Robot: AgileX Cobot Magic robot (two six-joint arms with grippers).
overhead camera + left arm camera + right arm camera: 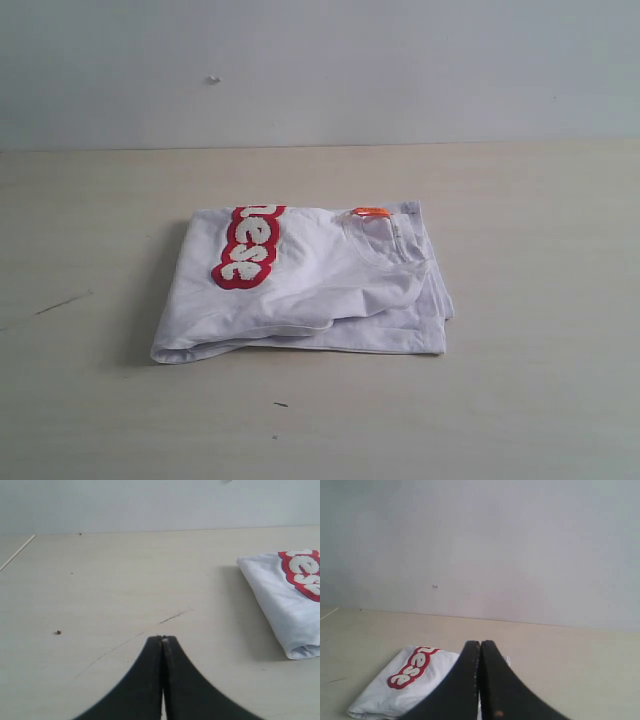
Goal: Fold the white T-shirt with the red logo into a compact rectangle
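The white T-shirt (320,290) lies folded into a thick rectangle in the middle of the table. Part of the red logo (248,247) shows on top near its left side, and the orange neck tag (370,212) sits at the far edge by the collar. Neither arm appears in the exterior view. My left gripper (162,638) is shut with nothing in it, above bare table well off the T-shirt (285,600), whose red logo (304,572) shows at the frame edge. My right gripper (480,643) is shut and holds nothing, raised clear of the T-shirt (395,690) and its logo (410,667).
The pale wooden table (540,400) spreads on all sides of the shirt. A grey wall (320,60) stands behind it. Thin dark scratches (175,616) and a small red speck (58,632) mark the tabletop.
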